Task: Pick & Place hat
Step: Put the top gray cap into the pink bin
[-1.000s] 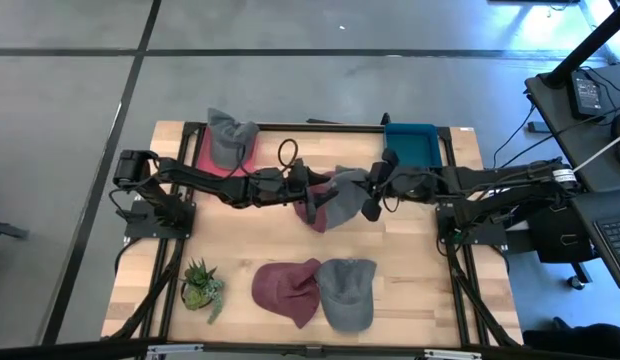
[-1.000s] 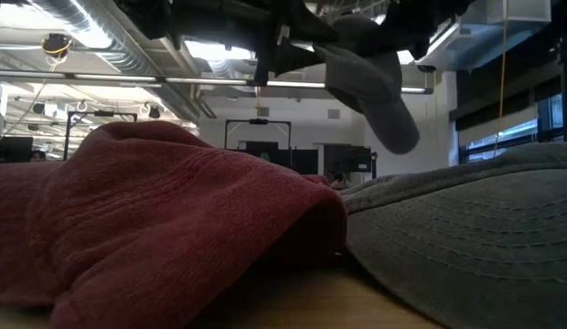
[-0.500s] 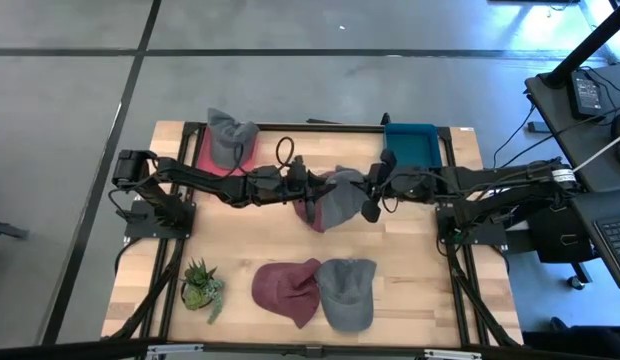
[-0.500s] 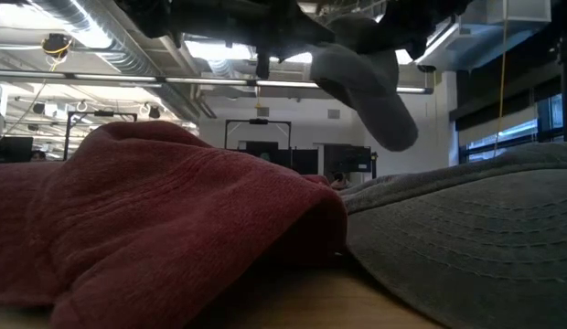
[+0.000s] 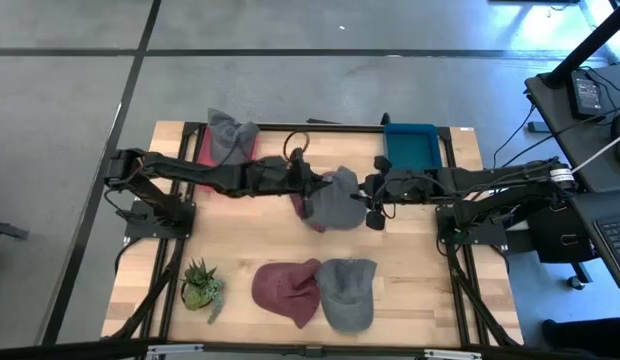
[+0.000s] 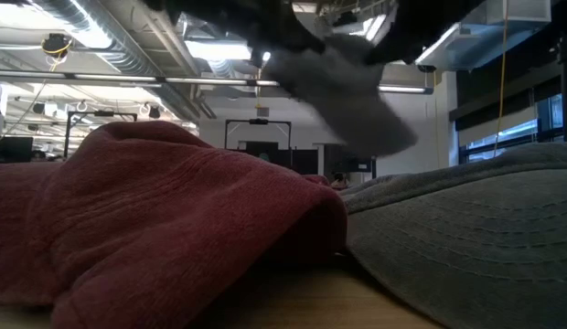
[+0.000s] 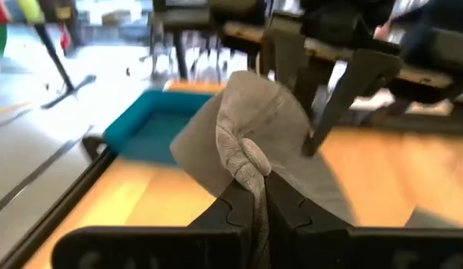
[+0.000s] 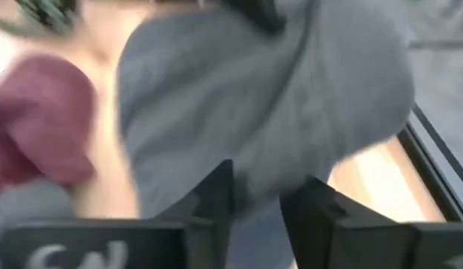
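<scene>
You have the grey hat point(image 5: 335, 200) lifted over the middle of the bench point(image 5: 230, 250), hanging between both arms. Your left tool point(image 7: 255, 196) is clenched on a bunched fold of the hat's fabric; in the left wrist view its two fingers point(image 7: 239, 205) are pressed together with the cloth pinched between their tips. Your right tool point(image 8: 255, 196) sits just beside the hat on the far side from the left tool, its fingers point(image 8: 216, 196) parted with a gap between them. The grey cloth fills the space right in front of them, but you cannot tell whether they are touching it.

Taking the hat as your landmark: the teal bin point(image 5: 410, 146) sits at the back edge of the bench, toward the right arm's side of the hat. A pink tray point(image 5: 205, 155) with another grey hat point(image 5: 230, 135) on it lies at the back toward the left arm's side. Nearer the front edge, almost straight below the held hat in the high view, a red hat point(image 5: 285, 290) and a third grey hat point(image 5: 347, 290) lie touching side by side. A small potted plant point(image 5: 200, 288) stands at the front, well apart toward the left arm's side.

In the low view the held hat point(image 6: 343, 96) hangs above the red hat point(image 6: 155, 219) and the grey one point(image 6: 466, 238), clear of both.
</scene>
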Robot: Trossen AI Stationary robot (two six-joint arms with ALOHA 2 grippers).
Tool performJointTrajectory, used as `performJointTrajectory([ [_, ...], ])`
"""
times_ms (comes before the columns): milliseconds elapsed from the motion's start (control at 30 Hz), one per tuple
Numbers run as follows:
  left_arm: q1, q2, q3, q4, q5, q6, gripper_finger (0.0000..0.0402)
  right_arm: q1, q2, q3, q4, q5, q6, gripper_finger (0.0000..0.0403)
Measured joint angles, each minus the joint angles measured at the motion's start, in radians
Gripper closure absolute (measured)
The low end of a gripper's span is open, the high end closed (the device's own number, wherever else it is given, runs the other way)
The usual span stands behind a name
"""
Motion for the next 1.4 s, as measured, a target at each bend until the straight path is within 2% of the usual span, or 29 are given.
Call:
performJointTrajectory([
  [200, 0.038, -0.005, 0.221, -0.468, -0.004, 0.075, 0.0396, 0.004, -0.025, 0.0, -0.239, 0.295, 0.111, 0.0246],
  [267, 0.045, -0.005, 0.286, -0.595, -0.026, 0.107, 0.0396, 0.015, -0.04, -0.001, -0.312, 0.347, 0.16, 0.0242],
  [467, 0.051, -0.006, 0.503, -0.966, -0.118, 0.237, 0.0396, 0.061, -0.1, -0.086, -0.324, 0.365, 0.265, 0.024],
  [633, 0.052, -0.004, 0.623, -1.135, -0.227, 0.401, 0.0396, 0.073, -0.129, -0.167, -0.294, 0.365, 0.347, 0.024],
  [867, 0.079, -0.004, 0.649, -1.407, -0.387, 0.628, 0.0396, 0.073, -0.13, -0.259, -0.228, 0.365, 0.42, 0.024],
  [1067, 0.11, -0.004, 0.649, -1.638, -0.411, 0.739, 0.0396, 0.073, -0.13, -0.307, -0.142, 0.365, 0.425, 0.024],
  [1300, 0.15, -0.004, 0.623, -1.716, -0.473, 0.795, 0.0396, 0.073, -0.13, -0.308, -0.073, 0.365, 0.405, 0.024],
  [1400, 0.171, -0.004, 0.586, -1.716, -0.452, 0.79, 0.0396, 0.073, -0.13, -0.308, -0.064, 0.365, 0.403, 0.024],
])
